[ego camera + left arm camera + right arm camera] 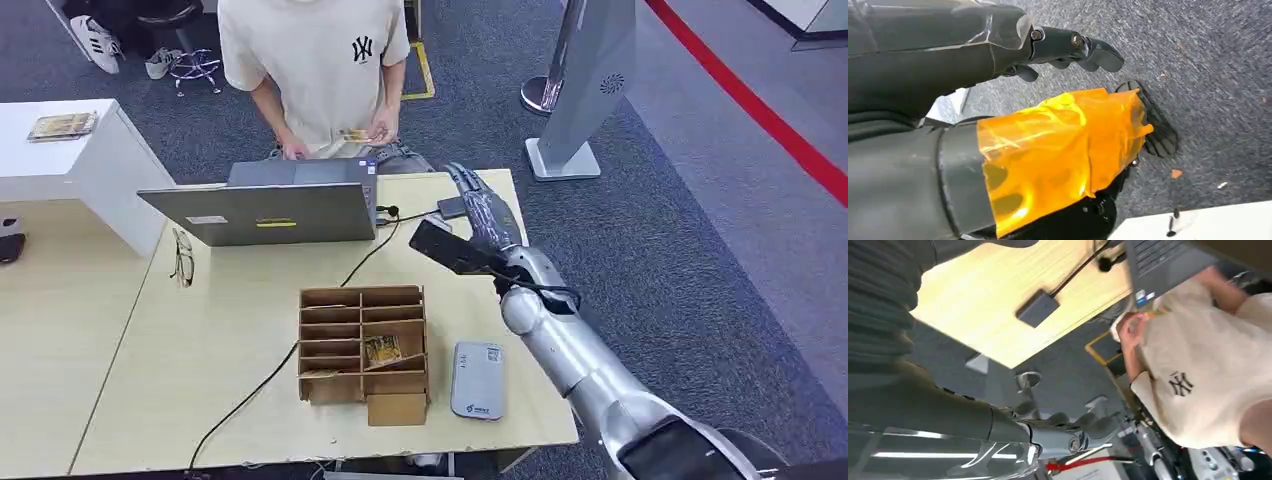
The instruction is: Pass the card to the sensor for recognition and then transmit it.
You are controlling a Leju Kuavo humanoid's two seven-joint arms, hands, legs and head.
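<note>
1. While a person in a cream T-shirt (320,60) stands at the far edge of the pale wooden surface (240,300), the robot's silver right arm reaches forward over that surface's right side.
2. The right hand (480,205) stretches toward the far right corner; its dark fingers (462,180) lie straight and slightly apart, and they hold nothing.
3. A small yellow printed card (352,135) sits in the person's hands, just behind the grey open laptop (265,208).
4. Another yellow card (381,349) lies inside a compartment of the brown cardboard sorting box (363,345), near the surface's front edge.
5. Just to the right of that box lies the flat grey rectangular sensor (477,379).
6. A small dark adapter box (452,208) rests near the right hand, with a black cable (365,262) running across the surface.
7. A pair of glasses (182,255) lies left of the laptop.
8. In the left wrist view, the left hand (1063,100) hangs over grey carpet (1208,60); its fingers (1098,52) are loosely extended and empty, and its thumb is wrapped in orange film (1058,150).
</note>
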